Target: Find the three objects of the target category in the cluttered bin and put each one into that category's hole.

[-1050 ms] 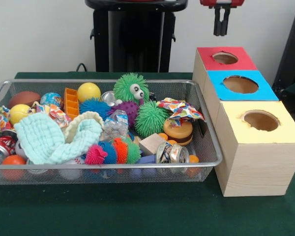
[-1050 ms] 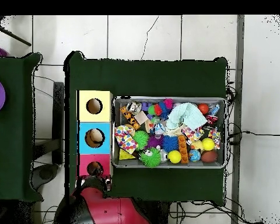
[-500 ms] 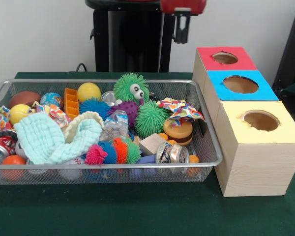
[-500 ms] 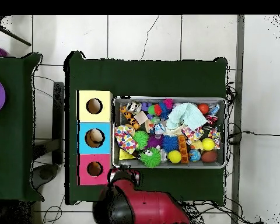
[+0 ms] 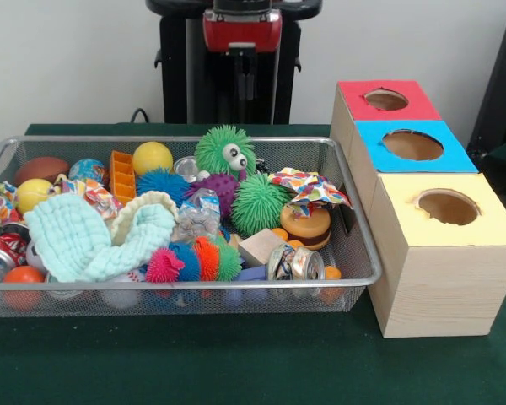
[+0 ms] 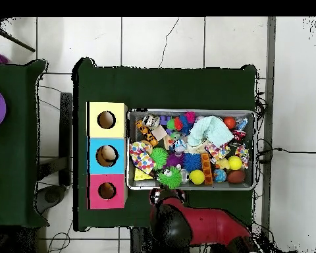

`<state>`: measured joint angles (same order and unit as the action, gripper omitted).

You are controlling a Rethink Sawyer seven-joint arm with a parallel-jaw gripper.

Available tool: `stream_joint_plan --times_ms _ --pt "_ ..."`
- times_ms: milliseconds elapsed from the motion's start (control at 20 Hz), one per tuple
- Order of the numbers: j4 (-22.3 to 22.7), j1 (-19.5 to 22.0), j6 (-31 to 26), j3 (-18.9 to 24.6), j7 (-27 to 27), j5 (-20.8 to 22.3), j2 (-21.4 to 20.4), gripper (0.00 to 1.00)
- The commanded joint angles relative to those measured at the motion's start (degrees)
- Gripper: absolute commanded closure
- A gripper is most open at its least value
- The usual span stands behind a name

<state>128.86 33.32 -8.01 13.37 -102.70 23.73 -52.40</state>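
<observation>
My gripper (image 5: 241, 74) hangs under its red wrist behind the back rim of the wire bin (image 5: 359, 223), above the green spiky ball with eyes (image 5: 223, 150). In the overhead view the gripper (image 6: 159, 195) sits just outside the bin's (image 6: 190, 111) lower edge, near that green ball (image 6: 168, 176). Nothing hangs from it. The bin holds a yellow ball (image 5: 152, 156), another green spiky ball (image 5: 257, 202), a purple one (image 5: 220, 187), a blue one (image 5: 162, 181), a mint cloth (image 5: 93, 236), crushed cans (image 5: 293, 261) and a wooden block (image 5: 260, 246).
Beside the bin stand three boxes with round holes on top: red (image 5: 354, 94), blue (image 5: 371, 145), yellow (image 5: 405, 211). Overhead, a brownish thing (image 6: 106, 155) lies inside the blue box's hole. A second green table (image 6: 16, 132) stands off to the side.
The gripper has swung away from above the red box, sideways along the table's far side, and now hangs behind the middle of the bin. The bin's contents have not moved.
</observation>
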Motion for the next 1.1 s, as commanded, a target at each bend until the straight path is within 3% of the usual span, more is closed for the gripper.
stream_joint_plan --times_ms 50,300,550,800,1100 --pt "-8.5 4.7 -3.0 10.2 7.8 7.5 6.7 1.0" --pt "-10.6 7.7 -4.4 12.8 7.9 10.2 8.6 1.0" --pt "-11.9 13.4 -8.6 17.7 11.0 11.0 9.4 1.0" --pt "-13.7 17.5 -15.9 22.9 14.8 8.9 7.6 1.0" --pt "-16.5 17.6 -24.4 26.7 14.5 6.3 6.3 1.0"
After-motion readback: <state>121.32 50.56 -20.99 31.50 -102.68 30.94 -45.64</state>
